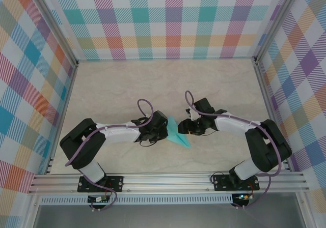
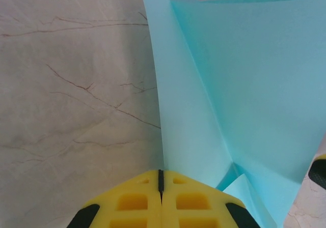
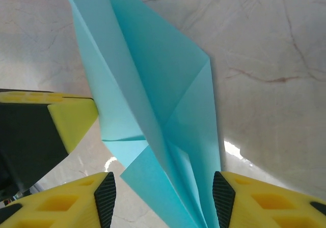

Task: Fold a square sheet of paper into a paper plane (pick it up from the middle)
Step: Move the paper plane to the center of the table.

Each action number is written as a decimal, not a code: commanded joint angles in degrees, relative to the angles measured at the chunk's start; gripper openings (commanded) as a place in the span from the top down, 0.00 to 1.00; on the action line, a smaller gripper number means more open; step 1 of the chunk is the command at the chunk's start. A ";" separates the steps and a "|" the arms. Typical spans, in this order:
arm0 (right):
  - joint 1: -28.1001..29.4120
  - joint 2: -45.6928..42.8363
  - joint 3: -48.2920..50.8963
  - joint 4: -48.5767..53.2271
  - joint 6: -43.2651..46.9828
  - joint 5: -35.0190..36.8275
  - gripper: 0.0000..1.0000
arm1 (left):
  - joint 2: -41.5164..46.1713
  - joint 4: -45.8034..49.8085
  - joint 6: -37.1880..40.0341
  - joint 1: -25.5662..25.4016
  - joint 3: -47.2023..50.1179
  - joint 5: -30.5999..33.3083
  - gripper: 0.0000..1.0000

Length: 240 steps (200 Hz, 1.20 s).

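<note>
The teal sheet of paper, folded into a pointed paper plane [image 1: 179, 135] with creased flaps, hangs between the two grippers near the table's middle front. My left gripper [image 1: 164, 131] is shut on its edge: in the left wrist view the paper [image 2: 244, 85] rises straight out of the closed yellow jaw seam [image 2: 161, 174]. My right gripper [image 1: 187, 127] is open around the other side. In the right wrist view the folded paper [image 3: 153, 101] runs down between the black pads [image 3: 105, 197], lying close to the right-hand one.
The marble-patterned tabletop [image 1: 127, 90] stretches behind and to both sides. Checked walls [image 1: 173, 19] with aluminium posts enclose it, and a metal rail [image 1: 168, 179] carrying both arm bases runs along the front. The left gripper's yellow finger [image 3: 71, 118] stands beside the paper.
</note>
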State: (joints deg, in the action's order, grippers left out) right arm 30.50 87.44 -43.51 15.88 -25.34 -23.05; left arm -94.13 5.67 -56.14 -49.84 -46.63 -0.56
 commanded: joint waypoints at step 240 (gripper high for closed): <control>12.47 4.61 -5.15 7.92 5.95 19.39 0.87 | 4.83 3.72 1.77 -0.08 -0.80 1.54 0.91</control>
State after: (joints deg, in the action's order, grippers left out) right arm 42.15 92.55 -46.61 20.67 -18.33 -9.17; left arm -93.34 6.33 -55.81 -49.84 -46.65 -0.34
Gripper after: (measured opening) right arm 0.158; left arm 0.068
